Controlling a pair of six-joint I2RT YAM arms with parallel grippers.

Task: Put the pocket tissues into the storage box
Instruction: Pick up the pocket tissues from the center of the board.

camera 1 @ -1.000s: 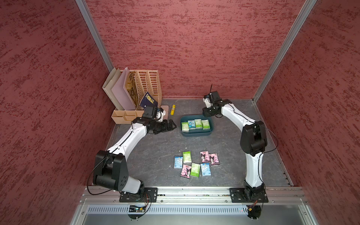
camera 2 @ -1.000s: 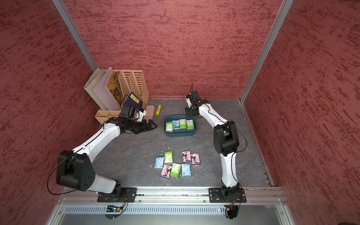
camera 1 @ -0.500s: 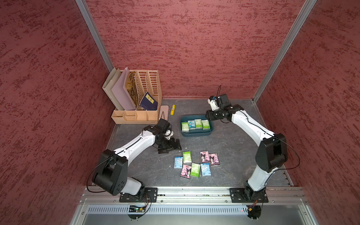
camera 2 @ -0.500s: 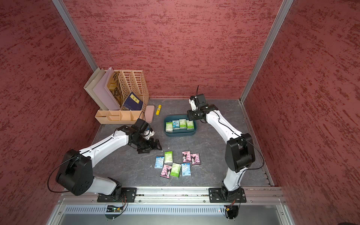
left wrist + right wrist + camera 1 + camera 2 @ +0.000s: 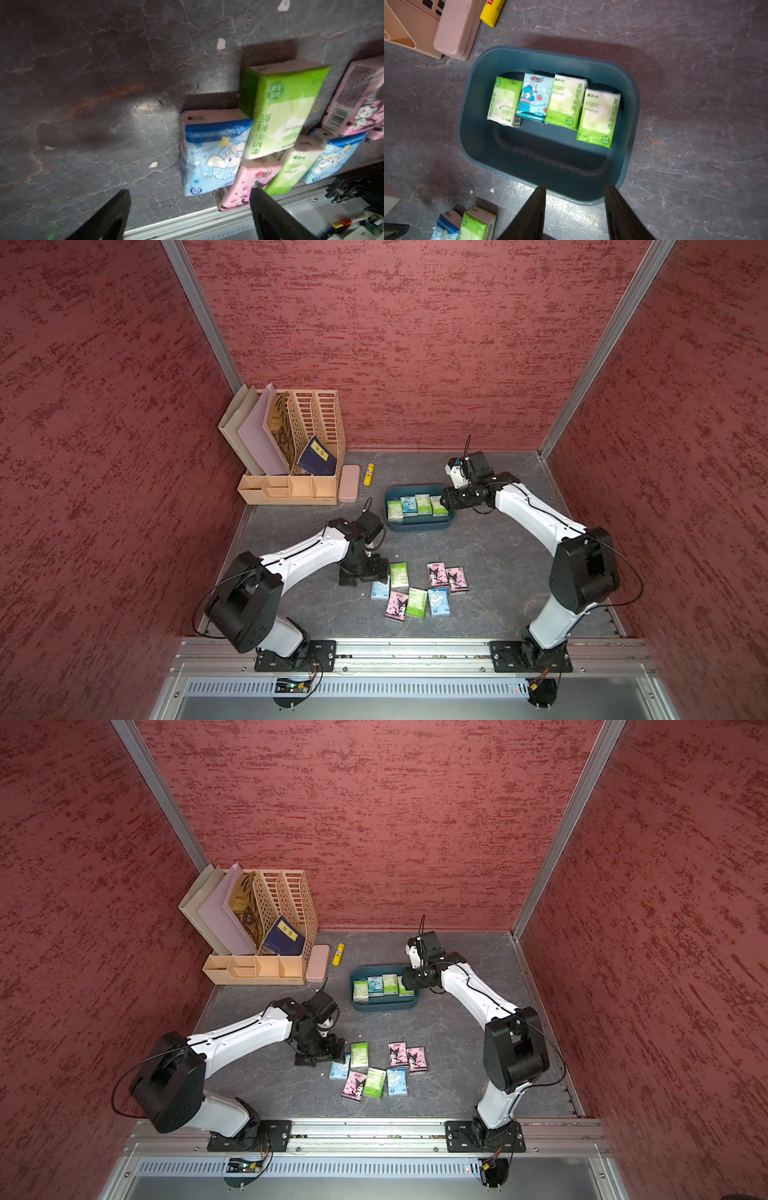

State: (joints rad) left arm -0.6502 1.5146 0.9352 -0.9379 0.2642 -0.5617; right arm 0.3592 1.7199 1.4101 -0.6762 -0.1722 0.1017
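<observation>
The dark teal storage box (image 5: 419,526) (image 5: 382,1006) (image 5: 479,87) sits mid-table with several pocket tissues (image 5: 417,505) (image 5: 564,99) lying flat in a row along its far side. Several more pocket tissues (image 5: 417,591) (image 5: 376,1071), green, blue and pink, lie loose near the front. My left gripper (image 5: 360,573) (image 5: 190,190) hangs open just left of this group, nearest a blue pack (image 5: 209,153) beside a green pack (image 5: 280,108). Open and empty, my right gripper (image 5: 448,501) (image 5: 575,187) hovers over the box's right end.
A beige slotted organiser (image 5: 291,485) with folders stands at the back left. Beside it lie a flat pink case (image 5: 348,488) and a yellow tube (image 5: 368,474). Red walls enclose three sides. A metal rail (image 5: 415,651) runs along the front edge.
My left arm swung from the organiser down to the loose packs at the front. My right gripper came forward from behind the box to its right end.
</observation>
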